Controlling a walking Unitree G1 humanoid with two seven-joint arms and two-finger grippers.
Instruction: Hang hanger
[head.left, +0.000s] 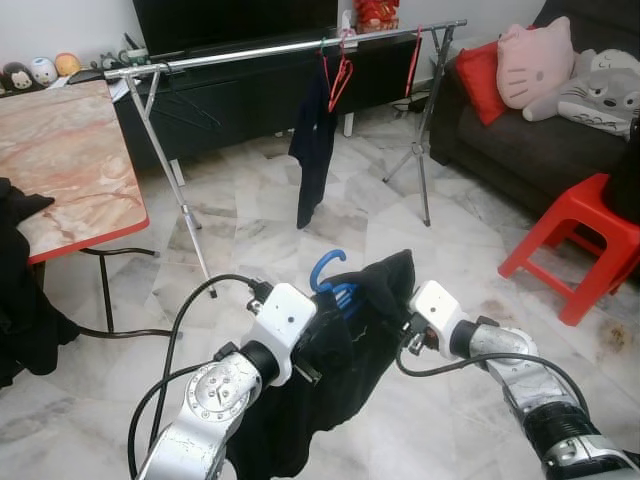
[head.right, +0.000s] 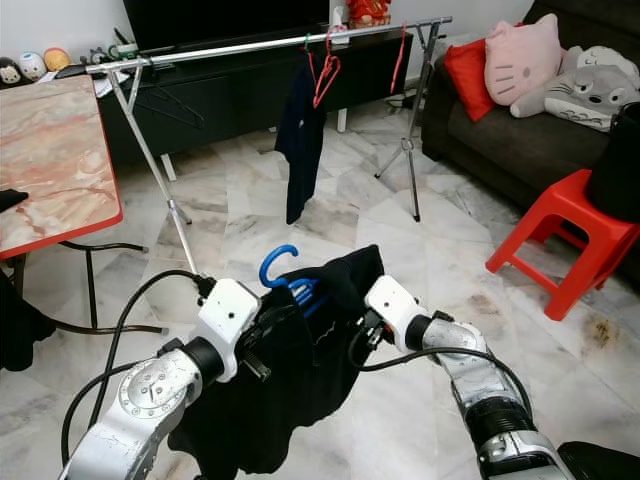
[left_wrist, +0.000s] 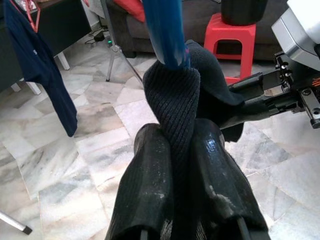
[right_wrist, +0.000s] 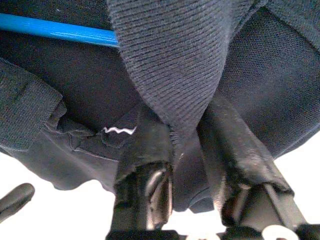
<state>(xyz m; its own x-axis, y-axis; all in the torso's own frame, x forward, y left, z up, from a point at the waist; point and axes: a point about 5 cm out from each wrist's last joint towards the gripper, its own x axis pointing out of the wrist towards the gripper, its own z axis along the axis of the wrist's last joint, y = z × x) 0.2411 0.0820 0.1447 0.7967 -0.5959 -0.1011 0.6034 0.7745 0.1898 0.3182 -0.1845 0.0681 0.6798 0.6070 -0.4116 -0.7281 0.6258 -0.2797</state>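
Observation:
A blue hanger (head.left: 326, 270) carries a black knit garment (head.left: 340, 385) and is held low in front of me between both arms. My left gripper (left_wrist: 177, 147) is shut on a fold of the garment just below the hanger's blue neck (left_wrist: 165, 30). My right gripper (right_wrist: 182, 132) is shut on the garment's other side, with the blue bar (right_wrist: 55, 29) beyond it. Across the room stands a silver clothes rail (head.left: 280, 48) with a navy garment (head.left: 315, 140) and two red hangers (head.left: 340, 75) on it.
A marble-topped table (head.left: 70, 170) stands at the left with dark clothes (head.left: 25, 300) beside it. A red stool (head.left: 580, 240) and a dark sofa (head.left: 540, 140) with cushions are at the right. The rail's splayed legs (head.left: 180, 200) reach onto the marble floor.

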